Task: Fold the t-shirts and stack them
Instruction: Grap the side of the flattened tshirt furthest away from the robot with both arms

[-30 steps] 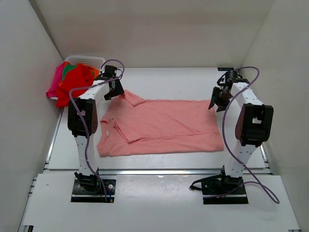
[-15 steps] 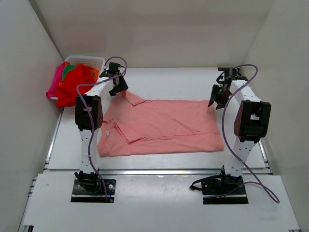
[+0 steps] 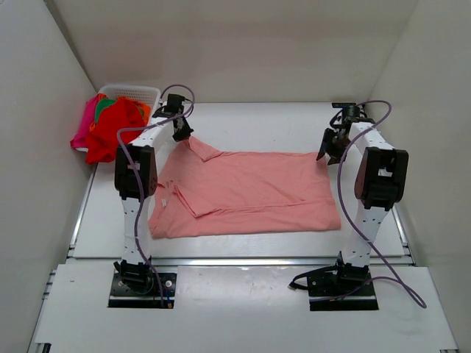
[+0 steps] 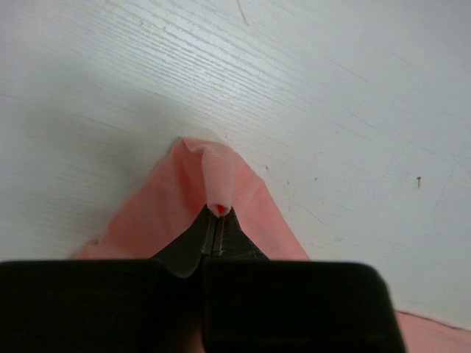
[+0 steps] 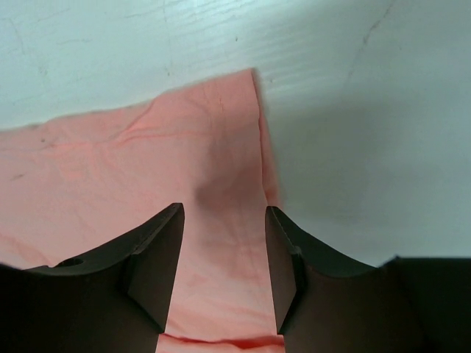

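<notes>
Several bright shirts (image 3: 112, 126) over white basket (image 3: 137, 90)

My top cam: high at 6 o'clock, looking down, far. Wrist cams: close above salmon-pink shirt (image 3: 250, 193) corners, 10 and 2 o'clock; top shares both.

**Left pinched tight, right parted**

The left arm (image 3: 132, 173) reaches forward, and the left gripper (image 4: 218, 213) is clamped on a corner of the salmon-pink t-shirt (image 4: 221, 173). The right arm (image 3: 379, 180) reaches likewise, and the right gripper (image 5: 223, 209) points down with its jaws apart.
</notes>
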Controlling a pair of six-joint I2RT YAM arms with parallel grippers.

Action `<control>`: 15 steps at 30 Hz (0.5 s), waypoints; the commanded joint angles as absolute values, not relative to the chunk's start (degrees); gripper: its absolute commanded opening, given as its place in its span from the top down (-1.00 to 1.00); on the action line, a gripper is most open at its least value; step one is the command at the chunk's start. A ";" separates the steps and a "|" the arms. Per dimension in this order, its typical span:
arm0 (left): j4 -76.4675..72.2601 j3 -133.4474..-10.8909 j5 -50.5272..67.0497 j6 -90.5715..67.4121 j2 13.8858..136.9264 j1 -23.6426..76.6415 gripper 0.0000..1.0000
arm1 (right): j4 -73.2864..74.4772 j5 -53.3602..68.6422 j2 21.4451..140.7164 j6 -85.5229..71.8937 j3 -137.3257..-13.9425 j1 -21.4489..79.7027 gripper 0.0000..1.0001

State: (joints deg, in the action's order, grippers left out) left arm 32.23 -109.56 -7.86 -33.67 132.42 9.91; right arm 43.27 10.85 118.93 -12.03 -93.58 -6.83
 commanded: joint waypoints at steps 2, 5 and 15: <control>32.78 -108.55 -6.60 -32.78 123.76 10.11 1.00 | 38.06 11.86 121.63 -14.85 -96.76 -6.94 0.09; 32.00 -104.69 -5.54 -32.52 119.36 10.63 1.00 | 37.35 11.07 124.01 -15.64 -98.96 -6.68 0.09; 31.81 -92.38 -3.79 -32.26 106.01 11.86 1.00 | 39.55 10.11 130.17 -15.47 -106.00 -7.73 0.17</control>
State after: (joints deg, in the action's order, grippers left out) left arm 32.08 -94.35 -5.06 -32.91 111.33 11.38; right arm 40.45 10.52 129.69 -15.05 -104.68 -6.92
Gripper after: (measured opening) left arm 0.025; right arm 0.431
